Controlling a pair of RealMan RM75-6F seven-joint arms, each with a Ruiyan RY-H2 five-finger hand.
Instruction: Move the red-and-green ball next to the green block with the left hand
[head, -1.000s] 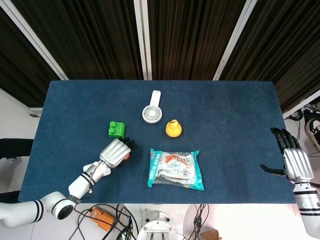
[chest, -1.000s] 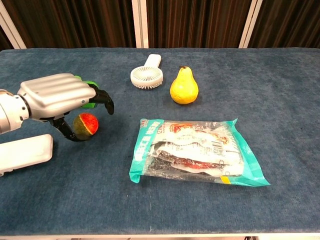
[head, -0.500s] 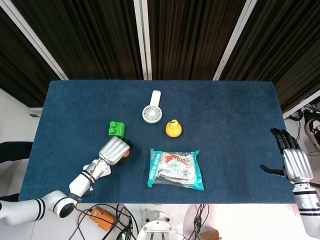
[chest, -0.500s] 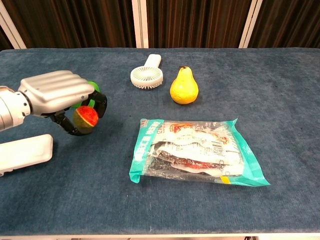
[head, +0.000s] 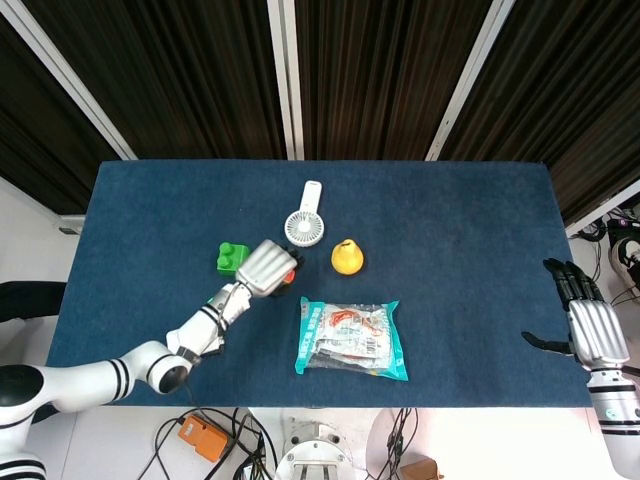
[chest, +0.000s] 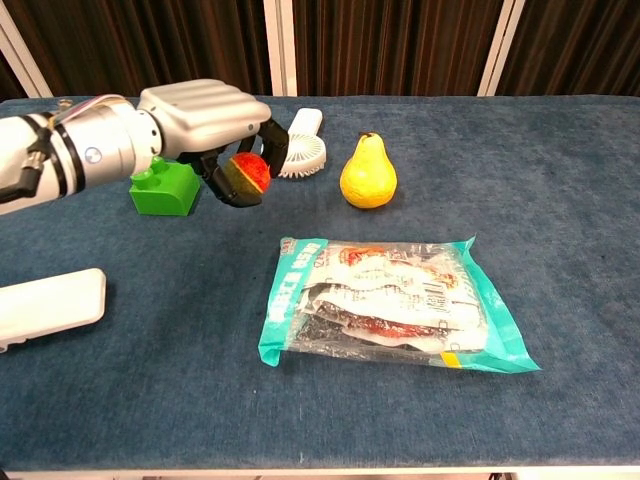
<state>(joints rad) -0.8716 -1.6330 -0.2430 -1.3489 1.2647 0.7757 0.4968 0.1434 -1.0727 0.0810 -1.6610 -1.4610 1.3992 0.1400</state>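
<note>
— My left hand has the red-and-green ball pinched between its dark fingertips, lifted off the bench. In the head view the hand covers most of the ball.

— Where's the green block from there?

— The green block sits just to the left of the ball and lower, on the cloth, partly under my wrist; from above, the block lies just beside the hand. So I judge the ball only needs lowering, a touch leftward.

— What changed?

— A second ago my hand was low and nearer me, closing around the ball on the bench; now it has carried it up and away toward the block, close to the small white fan.

— And your right hand?

— My right hand is far off at the bench's edge, fingers spread, holding nothing. The pear and the snack packet lie well clear.
</note>
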